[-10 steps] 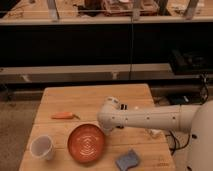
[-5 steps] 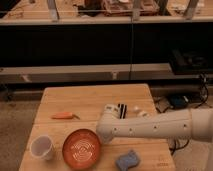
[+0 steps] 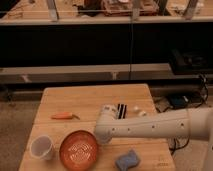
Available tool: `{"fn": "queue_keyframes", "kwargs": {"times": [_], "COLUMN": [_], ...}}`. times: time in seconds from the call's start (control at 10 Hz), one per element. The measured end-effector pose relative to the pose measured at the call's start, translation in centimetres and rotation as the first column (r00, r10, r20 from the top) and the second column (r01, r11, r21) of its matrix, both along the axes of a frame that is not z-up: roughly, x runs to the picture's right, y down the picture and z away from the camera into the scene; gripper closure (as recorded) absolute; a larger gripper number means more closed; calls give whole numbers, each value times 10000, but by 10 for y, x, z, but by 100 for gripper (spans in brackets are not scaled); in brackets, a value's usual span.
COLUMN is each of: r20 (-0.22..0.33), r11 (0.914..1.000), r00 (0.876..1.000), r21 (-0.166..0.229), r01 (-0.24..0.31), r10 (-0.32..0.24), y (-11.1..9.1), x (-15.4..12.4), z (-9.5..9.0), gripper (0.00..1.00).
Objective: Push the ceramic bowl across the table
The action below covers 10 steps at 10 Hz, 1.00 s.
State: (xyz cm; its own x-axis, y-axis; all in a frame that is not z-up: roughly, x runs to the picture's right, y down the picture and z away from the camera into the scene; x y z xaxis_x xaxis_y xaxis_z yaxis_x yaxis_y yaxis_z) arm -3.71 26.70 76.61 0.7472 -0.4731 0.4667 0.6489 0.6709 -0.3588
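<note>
The gripper [image 3: 101, 136] is touching the ceramic bowl [image 3: 79, 149] on its right rim, near the white cup [image 3: 41, 147]. I cannot tell its state. It should be pushing slowly, low and flat across the table [image 3: 95, 97].

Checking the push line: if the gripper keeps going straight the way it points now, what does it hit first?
The gripper sits at the ceramic bowl's right rim, apparently heading left. The bowl looks first in line, with the white cup beyond it. Depth is unclear, so contact is uncertain.

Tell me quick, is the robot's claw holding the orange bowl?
Gripper: at the ceramic bowl's right rim, hidden behind the arm; holding or not cannot be told.
</note>
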Motion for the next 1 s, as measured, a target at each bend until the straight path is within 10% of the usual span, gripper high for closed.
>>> {"fn": "queue_keyframes", "kwargs": {"times": [0.6,1.0], "r20": [576,534], "r11": [9897,9871], "r00": [9930,9892], "r21": [-936,-772], "r01": [1085,1400], "r10": [-1034,-1362], "y": [13,29], "x": [-58,-59], "z": [7,-6], "gripper": [100,100]}}
